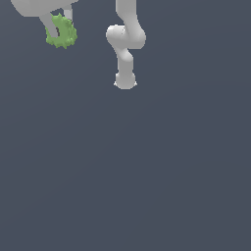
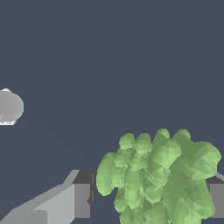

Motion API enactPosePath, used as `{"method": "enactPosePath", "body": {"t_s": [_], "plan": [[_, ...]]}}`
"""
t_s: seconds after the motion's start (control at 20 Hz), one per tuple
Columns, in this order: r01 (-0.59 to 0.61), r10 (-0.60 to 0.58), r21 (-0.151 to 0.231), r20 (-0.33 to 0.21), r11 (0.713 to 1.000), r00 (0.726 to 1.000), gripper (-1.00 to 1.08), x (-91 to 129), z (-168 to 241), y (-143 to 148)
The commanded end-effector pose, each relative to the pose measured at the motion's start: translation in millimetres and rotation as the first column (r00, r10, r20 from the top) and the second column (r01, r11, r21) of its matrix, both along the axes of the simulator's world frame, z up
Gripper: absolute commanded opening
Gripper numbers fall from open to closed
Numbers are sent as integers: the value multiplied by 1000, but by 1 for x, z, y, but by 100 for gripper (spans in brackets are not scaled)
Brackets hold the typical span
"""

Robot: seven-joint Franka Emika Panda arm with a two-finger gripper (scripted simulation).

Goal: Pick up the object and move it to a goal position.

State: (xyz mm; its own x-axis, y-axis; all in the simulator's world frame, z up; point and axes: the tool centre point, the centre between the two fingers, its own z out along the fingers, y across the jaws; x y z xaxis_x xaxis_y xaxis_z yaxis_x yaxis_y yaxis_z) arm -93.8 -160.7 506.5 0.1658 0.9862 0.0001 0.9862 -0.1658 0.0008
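Note:
The object [image 1: 66, 35] is a small light-green lumpy blob at the upper part of the exterior view's left. My white gripper [image 1: 61, 29] reaches down over it, one grey finger [image 1: 51, 27] crossing its front, the other mostly hidden behind it. In the wrist view the object [image 2: 157, 175] fills the space between the two grey fingers [image 2: 81, 199], so the gripper [image 2: 149, 199] is shut on it. The blob's bumpy edge sticks out past the fingertips. No goal marker shows in either view.
The white arm's links and base [image 1: 125, 49] stand at the top middle of the exterior view. A pale rounded part of the robot [image 2: 8, 107] shows at the wrist view's edge. A plain dark grey floor [image 1: 147, 171] lies all around.

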Motion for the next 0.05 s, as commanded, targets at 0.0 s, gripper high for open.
{"method": "enactPosePath", "body": {"t_s": [0.0], "plan": [[0, 0, 0, -1, 1000, 1000, -100, 0, 2, -1]]}}
